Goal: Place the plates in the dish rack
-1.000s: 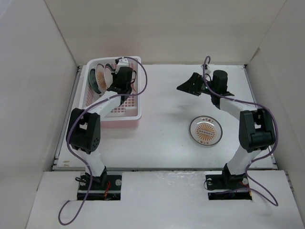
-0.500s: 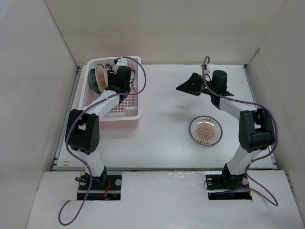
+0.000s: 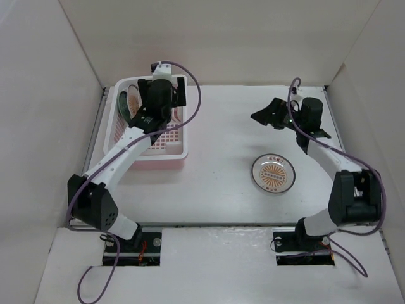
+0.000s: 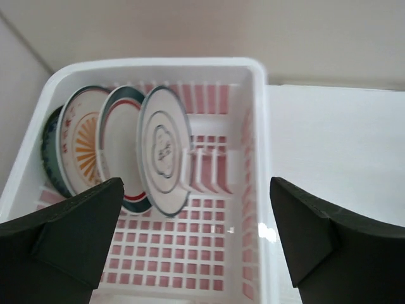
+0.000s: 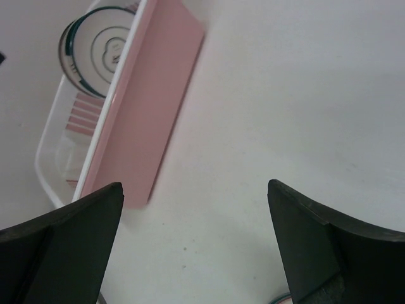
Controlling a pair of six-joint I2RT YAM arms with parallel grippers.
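Jaws wide, empty: left gripper (image 4: 196, 183), right gripper (image 5: 195, 187) | white table (image 3: 221, 183), walls (image 3: 221, 38) | left wrist: we count four plates (image 4: 163, 149) upright in rack (image 4: 158, 64) | top alone: sunburst plate (image 3: 273, 173) at table's 4 o'clock

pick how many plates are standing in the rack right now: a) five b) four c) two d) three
b: the left wrist view shows four plates standing on edge in the rack, while the fifth plate lies flat on the table.
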